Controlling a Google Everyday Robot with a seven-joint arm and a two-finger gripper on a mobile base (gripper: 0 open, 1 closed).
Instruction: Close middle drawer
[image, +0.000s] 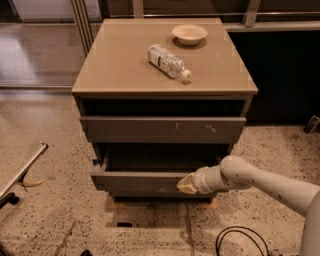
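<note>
the flat tan counter (125, 65) carries a clear plastic bottle (169, 61) on its side and a shallow cream bowl (189, 34); the end effector (186, 184) is below, at the grey-brown middle drawer (140, 181) front.

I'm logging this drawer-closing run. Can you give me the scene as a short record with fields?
middle drawer: open, pulled out of the cabinet
gripper: at the middle drawer's front, right of centre
scratched drawer front: above it, less far out
cabinet top: plastic bottle lying on its side, bowl behind it
</note>
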